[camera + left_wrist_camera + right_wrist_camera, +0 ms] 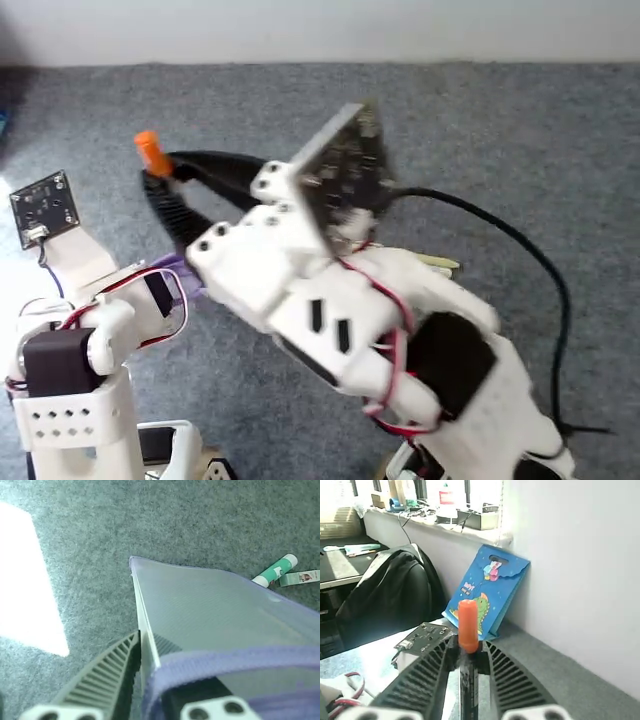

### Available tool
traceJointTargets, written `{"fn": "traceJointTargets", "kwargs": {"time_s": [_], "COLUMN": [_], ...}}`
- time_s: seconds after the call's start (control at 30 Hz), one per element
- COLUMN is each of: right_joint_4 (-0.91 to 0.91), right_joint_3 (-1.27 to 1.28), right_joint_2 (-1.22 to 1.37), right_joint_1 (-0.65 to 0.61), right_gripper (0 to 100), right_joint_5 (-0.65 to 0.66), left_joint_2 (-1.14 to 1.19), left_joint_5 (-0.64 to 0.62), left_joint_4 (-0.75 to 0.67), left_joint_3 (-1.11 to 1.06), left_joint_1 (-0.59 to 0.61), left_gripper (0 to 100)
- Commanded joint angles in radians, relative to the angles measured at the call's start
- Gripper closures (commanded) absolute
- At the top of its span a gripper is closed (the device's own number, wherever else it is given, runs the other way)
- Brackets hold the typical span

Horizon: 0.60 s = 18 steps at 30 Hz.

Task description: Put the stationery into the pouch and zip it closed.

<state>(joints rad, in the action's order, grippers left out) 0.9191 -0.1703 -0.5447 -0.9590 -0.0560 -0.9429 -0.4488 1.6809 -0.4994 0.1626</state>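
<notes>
Loading under way: right gripper [468, 652] clamped on orange-capped marker [468, 622], raised; left gripper [145, 652] pinches pouch [215, 615] rim. Next, probably: lower marker into pouch mouth. Glue stick [275, 570] lies on carpet [200, 520].

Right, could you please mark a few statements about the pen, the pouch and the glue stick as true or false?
1. The fingers of the right gripper clamp a black pen with an orange cap. True.
2. The left gripper holds the translucent, purple-edged plastic pouch. True.
3. The pen is inside the pouch. False: it is held up in the air, outside it.
4. The green-and-white glue stick is in the pouch. False: it lies on the grey carpet, outside it.
</notes>
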Motion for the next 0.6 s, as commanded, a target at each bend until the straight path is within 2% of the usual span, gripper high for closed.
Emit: {"fn": "traceJointTargets", "kwargs": {"time_s": [0.0,0.2,0.43,0.57], "right_joint_4": [-0.03,-0.042,-0.206,-0.179], "right_joint_3": [-0.008,-0.003,0.137,0.198], "right_joint_2": [0.048,0.117,0.128,0.088], "right_joint_1": [-0.01,0.007,0.027,0.039], "right_gripper": [99.1,99.1,99.1,99.1], "right_joint_5": [0.012,0.009,0.012,0.014], "left_joint_2": [0.005,0.005,-0.002,-0.003], "left_joint_5": [-0.009,-0.011,-0.011,-0.011], "left_joint_4": [0.006,0.006,0.008,0.009], "left_joint_3": [0.047,0.047,0.047,0.047], "left_joint_1": [0.002,0.006,0.008,0.008], "left_gripper": [99,99,99,99]}}
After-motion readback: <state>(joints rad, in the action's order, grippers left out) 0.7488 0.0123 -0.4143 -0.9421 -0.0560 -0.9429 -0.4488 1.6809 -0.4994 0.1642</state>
